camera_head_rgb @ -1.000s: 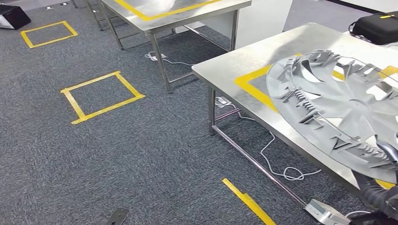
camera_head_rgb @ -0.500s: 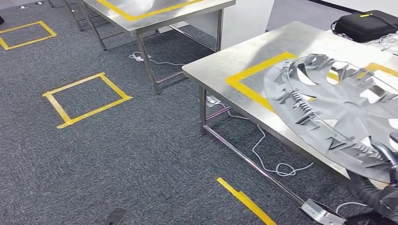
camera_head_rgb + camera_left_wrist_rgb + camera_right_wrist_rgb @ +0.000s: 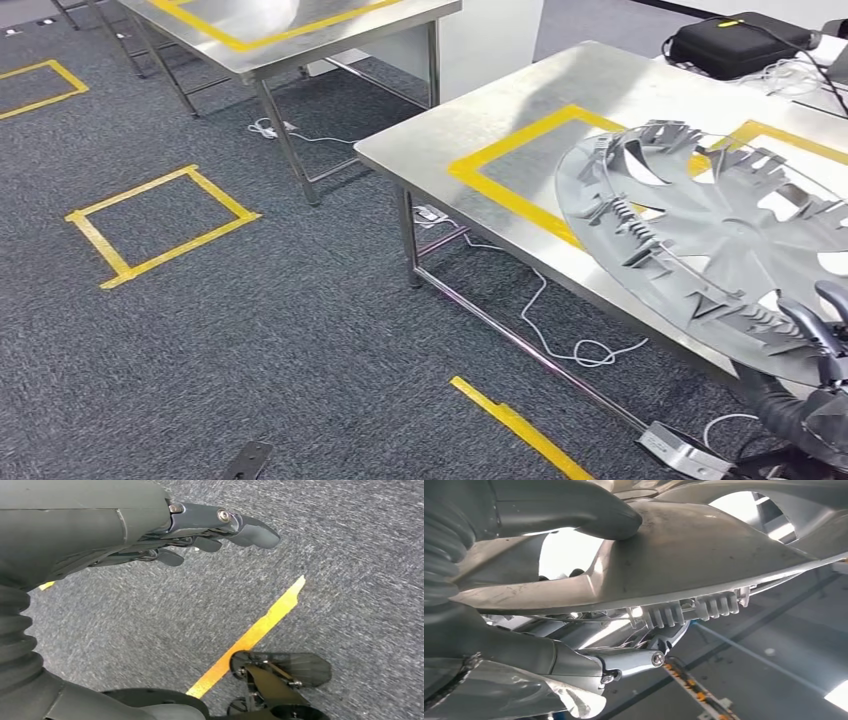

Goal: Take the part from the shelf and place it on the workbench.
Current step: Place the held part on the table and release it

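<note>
Part (image 3: 720,240) held over the near surface (image 3: 480,125) at right, right hand (image 3: 815,330) gripping its near edge, case (image 3: 735,45) at that surface's far end, second surface (image 3: 300,30) behind left, cables (image 3: 560,335) on floor (image 3: 250,330) beneath, left hand (image 3: 190,530) over floor

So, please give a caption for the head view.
Right hand holds the grey wheel cover over the steel workbench.
</note>
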Controlling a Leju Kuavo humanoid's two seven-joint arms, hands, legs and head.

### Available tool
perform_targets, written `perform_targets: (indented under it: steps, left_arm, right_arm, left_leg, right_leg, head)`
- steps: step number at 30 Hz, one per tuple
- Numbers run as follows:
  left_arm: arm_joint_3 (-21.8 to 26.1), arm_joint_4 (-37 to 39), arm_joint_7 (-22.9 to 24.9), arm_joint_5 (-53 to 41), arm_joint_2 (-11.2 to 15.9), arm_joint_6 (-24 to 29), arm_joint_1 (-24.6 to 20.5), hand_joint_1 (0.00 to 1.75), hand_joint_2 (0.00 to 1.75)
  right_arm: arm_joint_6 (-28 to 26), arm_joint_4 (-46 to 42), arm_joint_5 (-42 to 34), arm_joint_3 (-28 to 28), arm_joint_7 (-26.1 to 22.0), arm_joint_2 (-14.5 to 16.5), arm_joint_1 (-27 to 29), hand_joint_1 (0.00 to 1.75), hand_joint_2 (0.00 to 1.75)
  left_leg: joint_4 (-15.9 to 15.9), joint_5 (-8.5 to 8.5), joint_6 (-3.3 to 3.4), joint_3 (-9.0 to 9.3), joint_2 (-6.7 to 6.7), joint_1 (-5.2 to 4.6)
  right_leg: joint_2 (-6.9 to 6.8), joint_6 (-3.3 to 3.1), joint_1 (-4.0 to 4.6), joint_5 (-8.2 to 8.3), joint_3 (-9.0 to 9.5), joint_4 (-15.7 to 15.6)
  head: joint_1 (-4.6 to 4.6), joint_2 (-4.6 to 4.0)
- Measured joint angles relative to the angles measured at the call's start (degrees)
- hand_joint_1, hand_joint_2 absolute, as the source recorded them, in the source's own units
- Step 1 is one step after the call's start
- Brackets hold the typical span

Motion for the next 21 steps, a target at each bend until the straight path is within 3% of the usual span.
perform_targets:
  steps: [2, 4, 5, 6, 7, 9, 11, 14, 16, 19, 20, 21]
  left_arm:
    - [0.0, 0.0, -0.03, -0.01, 0.05, -0.01, -0.01, 0.0, 1.75]
    - [0.0, 0.0, -0.03, -0.02, 0.06, -0.02, 0.08, 0.0, 1.75]
    - [0.0, 0.0, -0.03, -0.03, 0.06, -0.04, 0.12, 0.0, 1.75]
    - [0.0, 0.0, -0.03, -0.04, 0.07, -0.05, 0.15, 0.0, 1.75]
    - [0.0, 0.0, -0.04, -0.04, 0.09, -0.07, 0.15, 0.0, 1.75]
    - [0.0, 0.0, -0.06, -0.05, 0.16, -0.08, 0.12, 0.0, 1.75]
    - [0.0, 0.0, -0.1, -0.06, 0.22, -0.11, 0.09, 0.0, 1.75]
    - [0.01, 0.0, -0.13, -0.07, 0.23, -0.17, 0.04, 0.0, 1.75]
    - [0.01, 0.0, -0.16, -0.1, 0.26, -0.17, -0.09, 0.0, 1.75]
    - [0.0, 0.0, -0.19, -0.14, 0.28, -0.22, -0.11, 0.0, 1.75]
    - [0.0, 0.0, -0.19, -0.14, 0.28, -0.26, -0.06, 0.0, 1.75]
    - [0.0, 0.0, -0.19, -0.14, 0.28, -0.3, -0.04, 0.0, 1.75]
  right_arm:
    - [0.0, 0.19, -0.04, 0.09, 0.03, 0.01, -0.09, 1.75, 1.75]
    - [0.0, 0.45, -0.07, 0.16, 0.04, 0.02, -0.14, 1.75, 1.75]
    - [0.0, 0.6, -0.07, 0.2, 0.04, 0.02, -0.13, 1.75, 1.75]
    - [0.0, 0.73, -0.08, 0.22, 0.04, 0.02, -0.12, 1.75, 1.75]
    - [0.0, 0.84, -0.09, 0.24, 0.05, 0.02, -0.11, 1.75, 1.75]
    - [0.0, 0.91, -0.1, 0.26, 0.05, 0.02, -0.11, 1.75, 1.75]
    - [0.0, 0.93, -0.11, 0.26, 0.06, 0.02, -0.24, 1.75, 1.75]
    - [0.0, 0.97, -0.14, 0.29, 0.12, 0.01, -0.32, 1.75, 1.75]
    - [0.0, 1.03, -0.16, 0.37, 0.19, 0.0, -0.37, 1.75, 1.75]
    - [0.0, 1.29, -0.23, 0.6, 0.23, 0.0, -0.59, 1.75, 1.75]
    - [0.0, 1.43, -0.26, 0.67, 0.25, 0.01, -0.59, 1.75, 1.75]
    - [0.0, 1.58, -0.28, 0.7, 0.28, 0.0, -0.57, 1.75, 1.75]
  left_leg:
    - [5.09, -3.18, -0.66, -2.07, -0.71, 0.28]
    - [12.81, -6.52, -1.04, -5.43, -1.08, 0.57]
    - [15.13, -7.01, -1.12, -6.46, -1.12, 0.7]
    - [15.31, -6.34, -1.13, -6.54, -1.15, 0.8]
    - [12.99, -4.62, -1.06, -5.49, -1.24, 0.9]
    - [4.98, -0.7, -0.79, -1.71, -2.18, 1.03]
    - [-0.23, 0.74, -0.55, 0.6, -3.21, 1.01]
    - [-1.13, 0.76, 0.12, 0.69, -2.96, 0.88]
    - [-1.6, 1.1, 0.92, 0.77, -2.46, 1.0]
    - [-1.73, 1.15, 1.49, 0.72, -1.64, 0.83]
    - [-1.72, 1.12, 1.54, 0.73, -1.32, 0.72]
    - [-1.71, 1.1, 1.57, 0.73, -1.04, 0.65]
  right_leg:
    - [0.41, -0.45, -0.22, 0.16, 0.08, -0.12]
    - [0.97, -0.6, -0.25, 0.17, 0.07, -0.11]
    - [1.31, -0.6, -0.25, 0.17, 0.1, -0.1]
    - [1.68, -0.59, -0.25, 0.17, 0.15, -0.09]
    - [2.06, -0.57, -0.26, 0.15, 0.24, -0.09]
    - [2.76, -0.37, -0.25, 0.08, 0.42, -0.08]
    - [3.34, 0.2, -0.23, 0.08, 0.22, 0.02]
    - [3.78, 1.33, -0.45, 0.23, -0.31, -0.12]
    - [2.86, 1.81, -0.46, -1.17, -1.43, 1.76]
    - [1.62, 2.05, -0.36, -6.2, -6.36, 12.2]
    - [1.57, 2.12, -0.35, -7.12, -7.84, 15.27]
    - [1.55, 2.14, -0.35, -7.02, -8.47, 16.46]
  head:
    - [-0.14, 0.0]
    - [-0.2, 0.0]
    - [-0.2, 0.0]
    - [-0.21, 0.0]
    - [-0.2, 0.0]
    - [-0.16, 0.0]
    - [-0.13, 0.0]
    - [-0.13, 0.0]
    - [0.05, 0.0]
    - [0.28, 0.0]
    - [0.27, 0.0]
    - [0.28, 0.0]
